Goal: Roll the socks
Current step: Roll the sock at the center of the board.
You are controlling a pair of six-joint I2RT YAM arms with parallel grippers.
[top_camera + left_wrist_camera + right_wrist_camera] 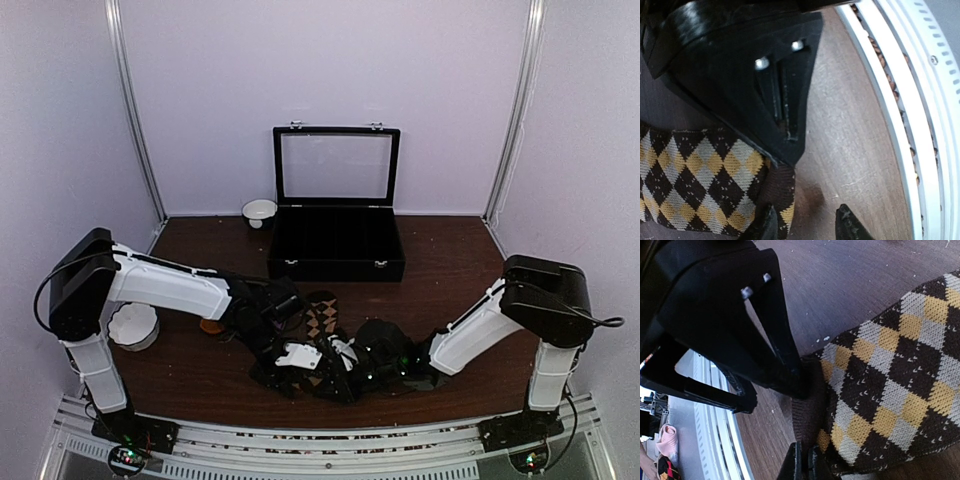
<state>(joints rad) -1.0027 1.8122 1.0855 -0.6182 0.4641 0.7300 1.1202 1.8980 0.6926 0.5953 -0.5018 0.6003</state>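
A dark brown sock with tan and grey argyle diamonds (320, 316) lies flat on the table near the front middle. Both grippers meet over its near end. My right gripper (805, 466) is shut, pinching the plain brown cuff (812, 410) at its edge. My left gripper (807, 226) is open and straddles the same cuff (781, 187): one fingertip (765, 225) rests over the fabric, the other (852, 226) over bare wood. In the top view the left gripper (298, 358) and the right gripper (345, 360) hide that end of the sock.
A black case (335, 258) with its glass lid raised stands behind the sock. A white bowl (259, 211) sits at its left, another white bowl (133, 325) by the left arm's base. An orange bit (210, 326) peeks from under the left arm. The front rail (910, 125) runs close by.
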